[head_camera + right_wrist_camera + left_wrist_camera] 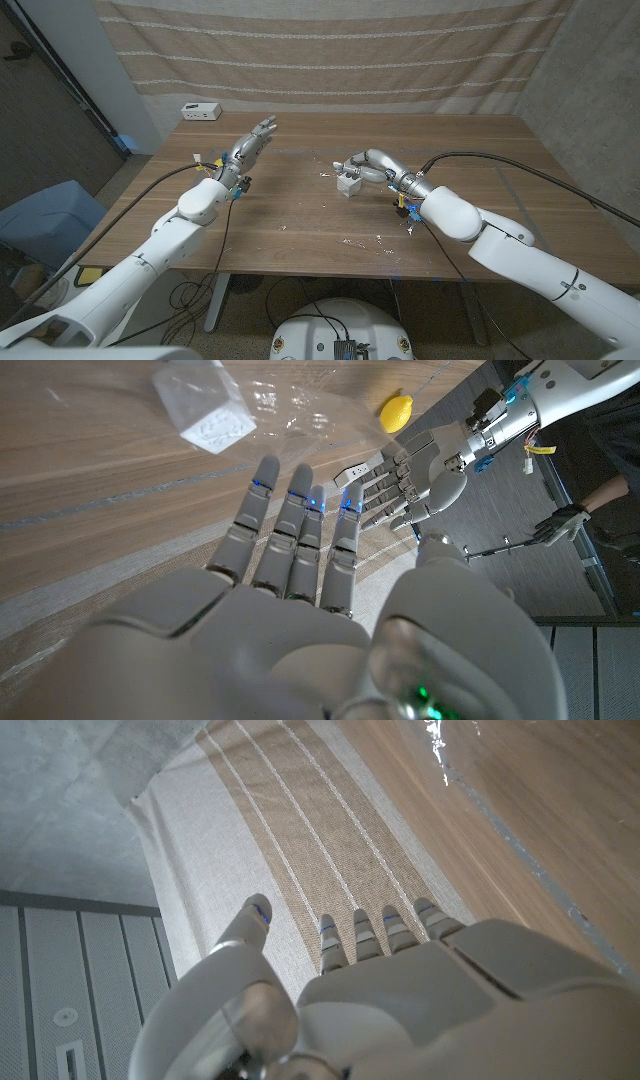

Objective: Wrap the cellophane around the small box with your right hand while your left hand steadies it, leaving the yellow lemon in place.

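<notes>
I have the left robot hand [258, 135] raised over the left part of the surface [300, 230], toward its far edge, with the fingers stretched out and apart and nothing in them. In the left wrist view that same robot hand [400, 990] points its straight fingers at the striped cloth [300, 830] hanging behind the surface.

My right robot hand [362, 165] sits near the middle of the surface, toward the far edge, part open, fingers bent and holding nothing. In the right wrist view its fingers [300, 530] reach out toward the small box [203, 410] but stop short of it; I see a gap of bare wood between fingertips and box. From the head view the small box [347, 185] lies just beside this robot hand, on its near-left side.

The cellophane [290, 410] lies crumpled on the surface next to the box, between it and the yellow lemon [396, 412], which rests beyond the sheet's edge. The left robot hand stays well apart from the box.

A small white device [201, 111] stands at the far left corner.
</notes>
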Controlling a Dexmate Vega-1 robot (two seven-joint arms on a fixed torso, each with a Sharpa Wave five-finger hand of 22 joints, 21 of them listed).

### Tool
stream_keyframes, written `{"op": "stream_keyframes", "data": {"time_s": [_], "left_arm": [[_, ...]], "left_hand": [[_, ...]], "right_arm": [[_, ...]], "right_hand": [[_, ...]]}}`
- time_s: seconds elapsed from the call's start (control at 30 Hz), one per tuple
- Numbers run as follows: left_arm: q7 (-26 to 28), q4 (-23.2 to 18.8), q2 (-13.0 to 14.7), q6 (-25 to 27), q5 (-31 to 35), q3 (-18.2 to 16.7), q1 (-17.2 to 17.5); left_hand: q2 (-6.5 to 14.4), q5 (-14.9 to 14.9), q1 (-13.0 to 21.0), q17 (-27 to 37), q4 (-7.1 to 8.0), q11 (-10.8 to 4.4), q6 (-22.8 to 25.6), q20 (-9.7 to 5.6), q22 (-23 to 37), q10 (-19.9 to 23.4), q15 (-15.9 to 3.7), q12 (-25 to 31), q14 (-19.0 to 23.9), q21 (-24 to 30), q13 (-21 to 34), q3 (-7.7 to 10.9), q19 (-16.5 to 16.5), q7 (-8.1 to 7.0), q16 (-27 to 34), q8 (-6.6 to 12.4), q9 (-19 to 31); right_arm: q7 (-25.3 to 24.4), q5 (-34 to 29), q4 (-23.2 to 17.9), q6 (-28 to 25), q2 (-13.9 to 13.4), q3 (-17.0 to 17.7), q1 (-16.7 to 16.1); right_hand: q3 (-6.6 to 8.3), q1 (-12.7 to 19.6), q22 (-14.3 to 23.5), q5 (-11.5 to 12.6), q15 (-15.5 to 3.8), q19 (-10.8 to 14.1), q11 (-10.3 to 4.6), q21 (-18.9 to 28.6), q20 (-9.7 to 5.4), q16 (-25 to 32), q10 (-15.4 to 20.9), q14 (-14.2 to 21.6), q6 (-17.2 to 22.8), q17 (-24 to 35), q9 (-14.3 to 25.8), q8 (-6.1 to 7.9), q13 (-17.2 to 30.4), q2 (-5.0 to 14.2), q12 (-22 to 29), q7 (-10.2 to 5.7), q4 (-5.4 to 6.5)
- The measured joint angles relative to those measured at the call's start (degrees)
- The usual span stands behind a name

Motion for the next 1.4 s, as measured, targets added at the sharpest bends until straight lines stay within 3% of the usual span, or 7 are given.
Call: {"op": "stream_keyframes", "data": {"time_s": [0.27, 0.33, 0.5, 0.63, 0.87, 1.1, 1.4], "left_arm": [[4.5, -7.0, 5.7, 6.9, 9.1, -0.5, 2.3], [5.2, -10.1, 8.2, 8.8, 11.1, -0.9, 3.4], [6.2, -14.8, 12.3, 13.0, 15.3, -1.9, 5.1], [6.3, -19.1, 16.3, 16.2, 18.6, -3.1, 6.7], [4.5, -25.1, 22.4, 21.2, 23.8, -4.5, 8.5], [1.7, -30.2, 27.7, 25.3, 28.7, -5.1, 9.6], [-2.0, -34.4, 32.9, 27.6, 33.7, -5.7, 10.7]], "left_hand": [[-1.0, 0.0, 4.3, 0.0, -1.43, -0.43, 5.8, 1.29, 0.1, 7.1, -1.38, 1.3, 6.4, 0.4, 0.1, -0.05, 3.4, -0.28, 0.4, 0.45, 0.0], [-1.9, 0.0, 5.5, 0.0, -1.58, -0.82, 7.7, 1.44, 0.0, 8.8, -1.96, 1.7, 8.1, 0.4, 0.3, -0.2, 4.0, -0.61, 0.4, 0.92, 0.0], [-3.8, 0.0, 8.2, 0.2, -1.78, -1.4, 11.7, 2.07, 0.1, 12.0, -2.9, 2.2, 10.6, 0.4, 0.4, -0.86, 5.5, -0.65, 0.4, 1.41, 0.3], [-5.9, 0.0, 10.3, 0.3, -1.96, -1.87, 14.3, 2.33, 0.2, 12.4, -2.75, 1.9, 10.8, 0.4, 0.7, -1.86, 5.8, -2.26, 0.1, 1.84, 0.3], [-9.2, 0.5, 13.6, 0.5, -1.67, -2.89, 15.8, 2.96, 0.2, 8.9, -2.47, -0.3, 6.4, -0.1, 0.9, -3.49, 5.1, -4.09, -1.4, 1.37, 0.3], [-10.2, 0.7, 14.6, 0.5, -1.56, -2.95, 15.6, 2.96, 0.2, 8.0, -1.7, -0.9, 5.1, -0.1, 0.9, -4.05, 5.1, -4.77, -1.7, 1.11, 0.5], [-10.3, 1.1, 16.0, 0.5, -1.19, -2.95, 17.1, 2.96, 0.2, 8.0, -1.55, -1.1, 4.3, -0.1, 0.9, -4.42, 5.1, -4.46, -1.7, 1.11, 0.5]], "right_arm": [[1.4, -4.5, -0.5, -3.3, -0.4, -2.5, 1.9], [2.5, -6.3, -0.5, -4.9, -0.4, -3.6, 2.8], [4.7, -8.9, -0.5, -7.5, -0.2, -5.6, 4.6], [6.4, -11.5, -0.2, -9.8, 0.1, -7.3, 6.0], [8.0, -14.3, 0.8, -12.3, 0.8, -9.3, 7.5], [8.1, -15.8, 1.6, -14.4, 1.7, -10.4, 7.7], [5.2, -17.4, 2.2, -16.0, 3.2, -11.2, 6.7]], "right_hand": [[2.34, 0.6, 0.0, -1.3, -1.87, 8.0, 0.03, 3.5, -2.25, 2.0, 5.9, 8.9, 5.3, -1.2, 0.0, 0.56, -0.3, 0.62, 0.8, 0.39, -1.41], [2.69, 0.1, 0.0, -1.3, -1.91, 8.5, -0.05, 3.7, -2.66, 2.0, 6.8, 9.7, 5.9, -1.6, 0.0, 0.56, -0.3, 1.06, 0.8, 0.2, -1.4], [3.28, -0.2, 0.0, -1.5, -1.01, 7.7, 0.05, 3.6, -1.8, 0.9, 6.9, 8.4, 5.9, -2.7, 0.0, 0.56, -0.3, 1.39, 0.8, 0.2, -1.41], [3.48, -0.6, 0.0, -1.5, -1.11, 7.5, 0.05, 3.5, -1.57, 0.3, 6.9, 8.1, 5.9, -3.0, 0.0, 0.56, -0.3, 1.81, 0.6, 0.2, -1.2], [3.87, -1.1, -0.1, -1.5, -0.63, 6.0, 0.49, 3.0, -1.21, -0.7, 6.3, 6.5, 5.9, -3.4, -0.3, -0.03, -0.3, 2.27, -0.1, 0.2, -1.03], [5.05, -1.1, -0.2, -1.5, -0.28, 4.0, 0.34, 2.2, -0.23, -1.8, 3.8, 4.3, 3.7, -3.5, -0.3, -1.28, -0.3, 2.27, -1.6, -0.21, -1.42], [6.22, -0.5, -0.2, -1.5, -0.17, 3.2, 0.05, 1.7, 0.02, -2.0, 3.5, 3.6, 3.3, -3.3, -0.3, -1.36, -0.2, 2.79, -2.2, 0.1, -2.12]]}}
